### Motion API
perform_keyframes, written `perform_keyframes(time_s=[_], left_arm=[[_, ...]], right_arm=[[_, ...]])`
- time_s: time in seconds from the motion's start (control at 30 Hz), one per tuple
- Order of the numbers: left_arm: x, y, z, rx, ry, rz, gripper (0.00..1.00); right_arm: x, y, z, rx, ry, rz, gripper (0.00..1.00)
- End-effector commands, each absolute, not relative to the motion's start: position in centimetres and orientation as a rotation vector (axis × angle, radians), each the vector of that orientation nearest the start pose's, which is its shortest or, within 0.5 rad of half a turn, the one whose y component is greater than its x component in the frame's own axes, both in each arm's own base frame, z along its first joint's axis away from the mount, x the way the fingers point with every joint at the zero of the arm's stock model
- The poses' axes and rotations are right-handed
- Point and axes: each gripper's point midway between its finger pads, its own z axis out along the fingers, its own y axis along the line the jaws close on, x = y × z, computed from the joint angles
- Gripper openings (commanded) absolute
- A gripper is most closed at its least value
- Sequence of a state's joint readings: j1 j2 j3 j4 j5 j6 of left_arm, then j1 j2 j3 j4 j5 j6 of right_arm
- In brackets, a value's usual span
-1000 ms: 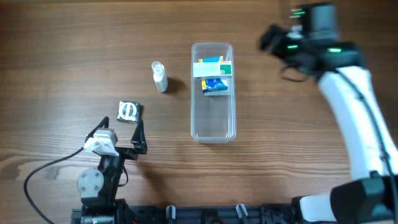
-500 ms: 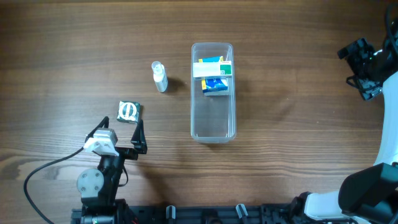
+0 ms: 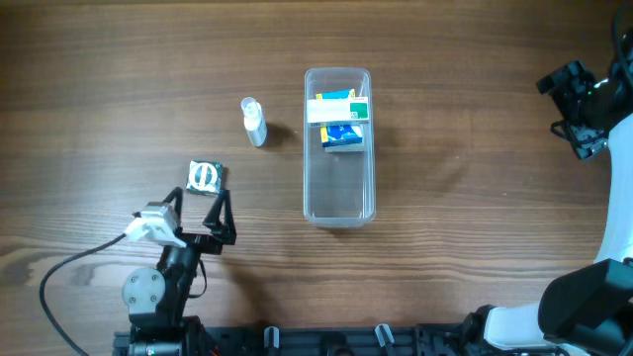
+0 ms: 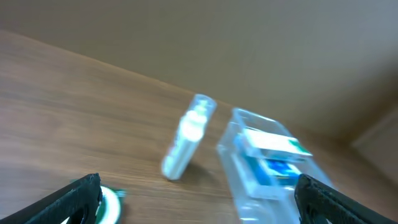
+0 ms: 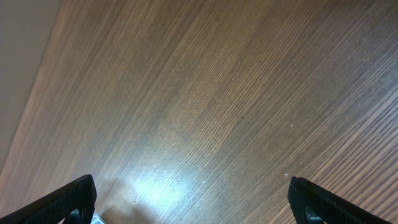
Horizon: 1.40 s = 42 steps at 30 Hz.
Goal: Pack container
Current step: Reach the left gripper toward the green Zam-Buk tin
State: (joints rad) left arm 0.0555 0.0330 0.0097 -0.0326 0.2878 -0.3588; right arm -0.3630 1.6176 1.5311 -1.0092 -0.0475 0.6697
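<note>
The clear plastic container (image 3: pixel 339 188) stands lengthwise at the table's middle, with a white box and a blue box (image 3: pixel 342 135) in its far half. It also shows blurred in the left wrist view (image 4: pixel 245 171). A small clear bottle (image 3: pixel 254 122) lies left of it, seen too in the left wrist view (image 4: pixel 187 135). A small green and white packet (image 3: pixel 205 177) lies near my left gripper (image 3: pixel 200 206), which is open and empty just in front of it. My right gripper (image 3: pixel 566 104) is open and empty at the far right edge, over bare wood (image 5: pixel 199 205).
A cable (image 3: pixel 69 269) trails from the left arm across the front left of the table. The right arm's white link (image 3: pixel 618 198) runs along the right edge. The table's front rail (image 3: pixel 326 341) lies below.
The right arm swung from beside the container's far end out to the right edge, then stayed. The left gripper tilted and shifted slightly toward the packet.
</note>
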Motion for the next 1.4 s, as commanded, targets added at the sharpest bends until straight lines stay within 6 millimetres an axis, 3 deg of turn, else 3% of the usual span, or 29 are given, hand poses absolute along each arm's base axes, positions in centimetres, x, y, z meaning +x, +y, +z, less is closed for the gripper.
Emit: perform_keyframes(time_s=[0.0,0.1,0.13,0.17,0.23,0.3,0.4,0.5,0.6,0.77,0.87,0.93,1.0,1.13,1.37], left_arm=[[23.2,-6.6,18.6,0.023,1.590,-0.642,0.99],[22.6,-6.4,22.4,0.077,1.575,-0.570,0.99],[22.7,-5.4,23.4,0.033,1.628,-0.505,0.99],[23.0,-3.4,23.7,-0.092,1.746,-0.409,1.00],[23.0,-2.0,23.6,-0.154,1.954,-0.308,1.00],[22.7,-2.0,23.9,-0.216,2.157,-0.321,1.00],[23.8,-2.7,25.6,-0.200,2.280,-0.363,1.00],[24.9,-0.8,22.7,-0.300,2.574,-0.233,1.00],[27.7,-0.5,17.5,-0.360,2.785,-0.223,1.00],[31.2,0.4,10.8,-0.400,2.932,-0.161,1.00],[33.0,1.8,8.3,-0.411,2.935,-0.045,1.00],[33.5,1.9,7.3,-0.348,2.953,-0.035,1.00],[33.9,1.5,6.7,-0.098,2.975,-0.031,1.00],[33.9,0.8,5.7,0.119,2.992,-0.071,1.00],[33.2,0.8,4.0,0.183,3.055,-0.044,1.00]], right_arm=[[37.1,-13.4,19.0,1.334,2.339,0.154,1.00],[37.1,-13.4,19.0,1.334,2.339,0.154,1.00],[37.1,-13.4,19.0,1.334,2.339,0.154,1.00],[37.1,-13.4,19.0,1.335,2.339,0.154,1.00],[37.1,-13.4,19.0,1.334,2.339,0.154,1.00],[37.1,-13.4,19.0,1.334,2.339,0.154,1.00],[37.1,-13.4,19.0,1.334,2.339,0.154,1.00],[37.1,-13.4,19.0,1.335,2.339,0.154,1.00],[37.1,-13.4,19.0,1.334,2.339,0.154,1.00],[37.1,-13.4,19.0,1.334,2.338,0.154,1.00],[37.1,-13.4,19.0,1.334,2.339,0.154,1.00],[37.1,-13.4,19.0,1.335,2.339,0.154,1.00],[37.1,-13.4,19.0,1.334,2.339,0.154,1.00],[37.1,-13.4,19.0,1.334,2.339,0.154,1.00],[37.1,-13.4,19.0,1.334,2.338,0.154,1.00]])
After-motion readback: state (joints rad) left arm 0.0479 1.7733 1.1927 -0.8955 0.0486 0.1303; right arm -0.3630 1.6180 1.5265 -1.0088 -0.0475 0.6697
